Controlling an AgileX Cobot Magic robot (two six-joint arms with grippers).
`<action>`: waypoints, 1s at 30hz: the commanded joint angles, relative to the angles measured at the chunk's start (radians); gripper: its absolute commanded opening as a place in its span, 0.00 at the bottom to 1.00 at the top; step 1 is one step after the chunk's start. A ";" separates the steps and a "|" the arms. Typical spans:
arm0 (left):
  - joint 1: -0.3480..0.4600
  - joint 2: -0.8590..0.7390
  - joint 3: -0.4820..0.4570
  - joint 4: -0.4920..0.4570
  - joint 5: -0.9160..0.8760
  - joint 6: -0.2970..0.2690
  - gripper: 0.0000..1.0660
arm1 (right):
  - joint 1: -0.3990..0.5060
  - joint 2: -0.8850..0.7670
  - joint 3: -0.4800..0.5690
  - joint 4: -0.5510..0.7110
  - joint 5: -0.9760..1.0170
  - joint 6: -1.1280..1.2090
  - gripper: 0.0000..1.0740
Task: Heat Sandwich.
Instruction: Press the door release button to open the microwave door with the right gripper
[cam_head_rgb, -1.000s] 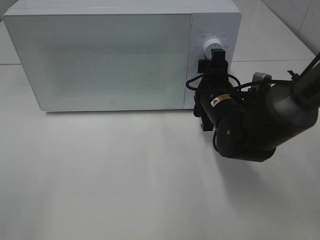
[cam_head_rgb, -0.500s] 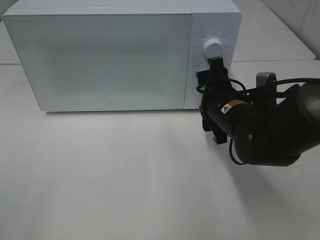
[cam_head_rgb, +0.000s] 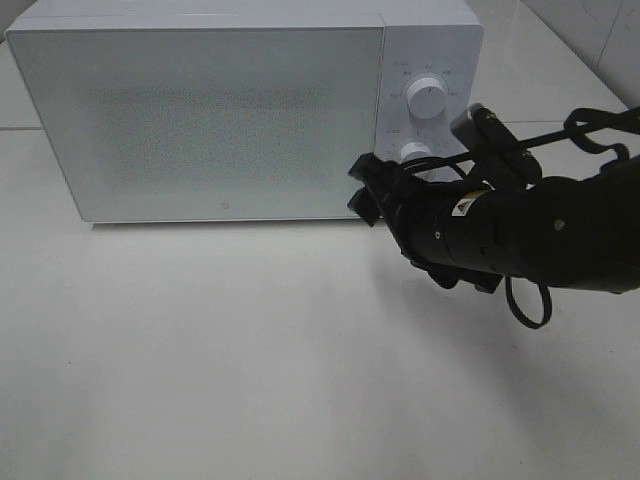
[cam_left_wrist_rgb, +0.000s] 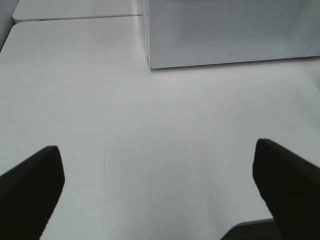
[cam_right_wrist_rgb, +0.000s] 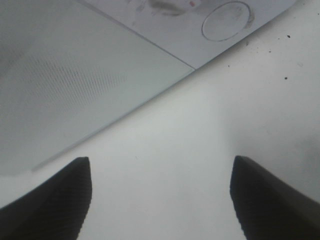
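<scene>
The boxy white microwave oven (cam_head_rgb: 230, 120) has its frosted door shut and the sandwich shows nowhere, so I guess it sits inside, with heating under way or due. The right gripper (cam_head_rgb: 362, 187) hangs empty, jaws apart, at the microwave's lower door corner; the left gripper (cam_left_wrist_rgb: 160, 190), likewise spread, hovers in front.

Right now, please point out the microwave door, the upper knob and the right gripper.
microwave door (cam_head_rgb: 200, 120), high exterior view, middle of its panel.
upper knob (cam_head_rgb: 428, 97), high exterior view, centre of the dial.
right gripper (cam_head_rgb: 362, 188), high exterior view, midway between its fingertips.
</scene>
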 joint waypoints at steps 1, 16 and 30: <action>0.005 -0.023 0.001 -0.008 0.003 -0.002 0.92 | -0.003 -0.041 -0.003 -0.006 0.115 -0.222 0.70; 0.005 -0.023 0.001 -0.008 0.003 -0.002 0.92 | -0.003 -0.201 -0.003 -0.126 0.577 -0.667 0.70; 0.005 -0.023 0.001 -0.008 0.003 -0.002 0.92 | -0.003 -0.438 -0.003 -0.375 0.987 -0.618 0.70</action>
